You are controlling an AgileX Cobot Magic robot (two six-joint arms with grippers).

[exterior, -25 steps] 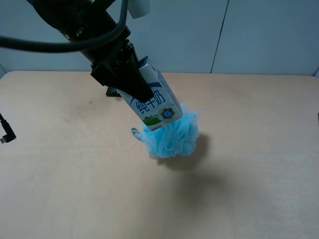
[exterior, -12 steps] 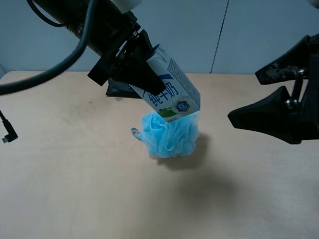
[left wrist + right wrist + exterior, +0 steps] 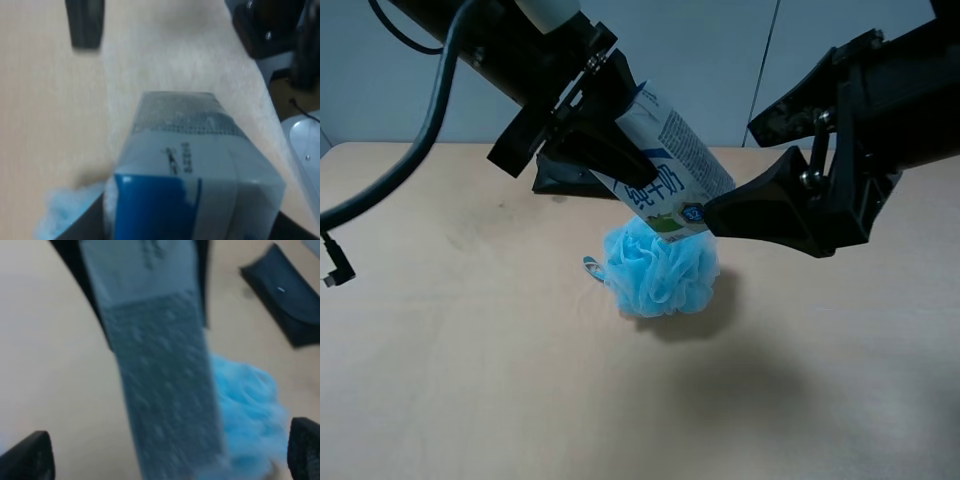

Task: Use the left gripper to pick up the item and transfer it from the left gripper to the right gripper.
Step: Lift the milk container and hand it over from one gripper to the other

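The black left hand (image 3: 625, 150), trailing black cables, is clamped on the small white-and-blue milk carton (image 3: 670, 180). It holds the carton tilted in the air above the fluffy blue mesh bath sponge (image 3: 662, 270), which rests on the pale wooden table (image 3: 470, 350). The bulky black right hand (image 3: 732, 170) has its fingers spread wide apart. Its lower fingertip is just beside the carton's bottom corner. In the right wrist view the carton lies between the two fingers, gripped by neither. A flat black pouch (image 3: 555, 178) lies on the table behind the left hand.
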